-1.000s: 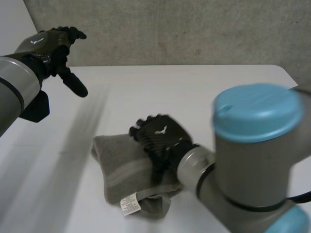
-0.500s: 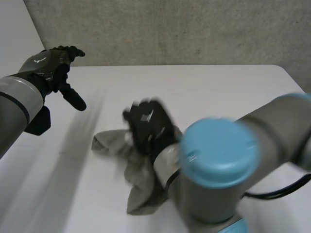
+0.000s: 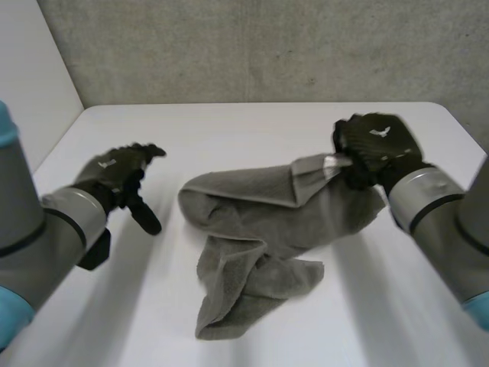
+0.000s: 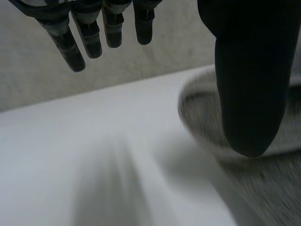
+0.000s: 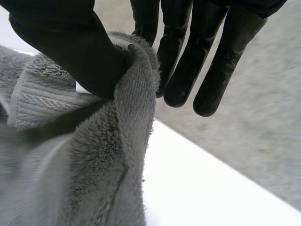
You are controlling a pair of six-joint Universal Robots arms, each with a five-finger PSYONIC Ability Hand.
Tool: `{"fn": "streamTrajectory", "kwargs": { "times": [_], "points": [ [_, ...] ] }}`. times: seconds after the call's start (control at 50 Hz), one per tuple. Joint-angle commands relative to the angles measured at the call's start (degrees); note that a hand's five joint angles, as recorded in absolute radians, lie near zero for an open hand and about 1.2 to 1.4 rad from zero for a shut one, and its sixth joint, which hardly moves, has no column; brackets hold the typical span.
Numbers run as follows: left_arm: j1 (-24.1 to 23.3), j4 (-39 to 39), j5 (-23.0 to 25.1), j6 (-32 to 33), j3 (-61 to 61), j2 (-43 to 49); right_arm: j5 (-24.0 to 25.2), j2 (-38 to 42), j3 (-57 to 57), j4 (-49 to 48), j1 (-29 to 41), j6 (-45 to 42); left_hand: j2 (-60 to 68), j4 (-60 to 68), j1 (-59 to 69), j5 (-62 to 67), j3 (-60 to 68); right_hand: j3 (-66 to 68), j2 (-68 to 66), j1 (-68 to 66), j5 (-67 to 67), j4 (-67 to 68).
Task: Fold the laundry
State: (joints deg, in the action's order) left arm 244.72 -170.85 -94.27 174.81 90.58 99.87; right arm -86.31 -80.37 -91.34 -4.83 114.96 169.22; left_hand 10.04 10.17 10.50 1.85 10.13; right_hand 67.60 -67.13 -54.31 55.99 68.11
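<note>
**Thin pinch on a bunched towel**

The right hand point(image 3: 374, 149) pinches one corner of the grey terry-cloth towel point(image 3: 260, 222) between thumb and fingers, lifted toward the right edge of the white table point(image 3: 229, 122). The rest of the towel lies rumpled across the middle. That shallow pinch could slip, and a one-handed pull may drag the twisted bulk rather than spread it. The left hand point(image 3: 122, 172), fingers straight and empty, hangs near the left edge. Count: one towel, two hands, one table.

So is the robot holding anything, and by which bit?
Its right hand pinches the fluffy grey towel by the edge at one end; the left hand holds nothing.
</note>
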Motion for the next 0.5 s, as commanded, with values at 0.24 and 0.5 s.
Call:
{"fn": "streamTrajectory", "kwargs": {
  "times": [0.24, 0.5],
  "points": [
    [-7.1, -2.6, -0.2, -6.5, -1.0, 7.8, 3.0, -10.7, -11.7, -5.1, -12.6, -5.8, 13.3, 13.1, 12.8, 11.5, 13.2, 12.4, -12.9, -25.7, 14.0, 11.9],
    [-17.2, -2.4, -0.7, -8.1, -4.6, 6.2, 8.0, -11.7, -15.9, -5.4, -18.5, -8.0, 12.8, 12.7, 12.3, 11.0, 12.7, 12.4, -12.9, -25.7, 14.0, 11.9]
  ]
}}
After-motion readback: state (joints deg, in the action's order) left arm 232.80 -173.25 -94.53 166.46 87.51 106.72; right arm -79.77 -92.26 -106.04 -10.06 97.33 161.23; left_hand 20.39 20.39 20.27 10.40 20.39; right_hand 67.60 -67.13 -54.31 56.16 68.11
